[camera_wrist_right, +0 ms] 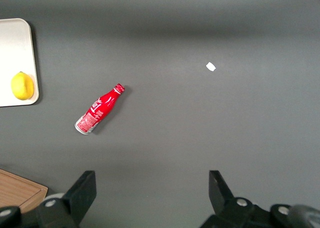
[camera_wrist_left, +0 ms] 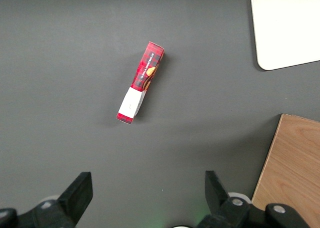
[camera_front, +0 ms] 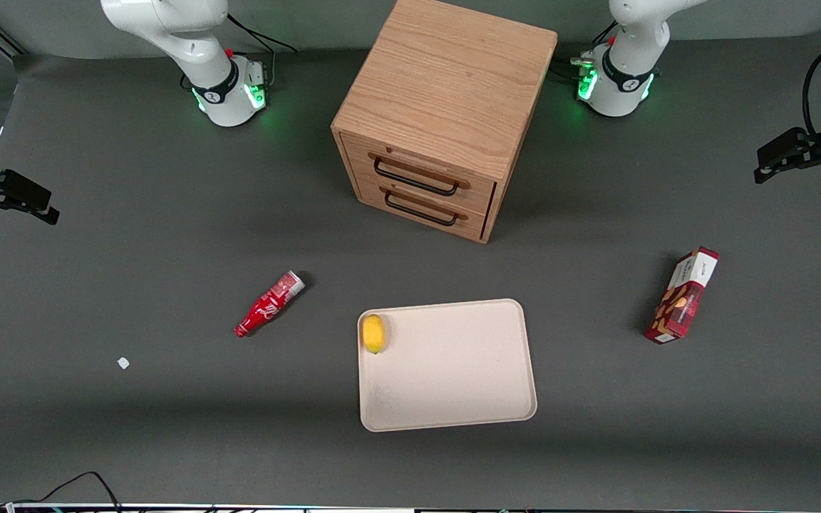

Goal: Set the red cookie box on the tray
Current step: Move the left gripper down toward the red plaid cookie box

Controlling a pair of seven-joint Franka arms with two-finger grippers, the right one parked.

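Observation:
The red cookie box (camera_front: pixel 683 296) lies flat on the grey table toward the working arm's end, well apart from the tray (camera_front: pixel 453 370). In the left wrist view the box (camera_wrist_left: pixel 141 82) shows its dark-red side and white end panel, with a corner of the tray (camera_wrist_left: pixel 287 27) nearby. My gripper (camera_front: pixel 763 165) hangs high over the table at the working arm's end, farther from the front camera than the box. In the left wrist view the gripper (camera_wrist_left: pixel 147 188) is open, with only bare table between its fingers.
A yellow lemon (camera_front: pixel 373 333) sits on the tray near its rim. A red bottle (camera_front: pixel 269 304) lies toward the parked arm's end, with a small white scrap (camera_front: pixel 123 363) nearer the camera. A wooden two-drawer cabinet (camera_front: pixel 446 107) stands at the table's back.

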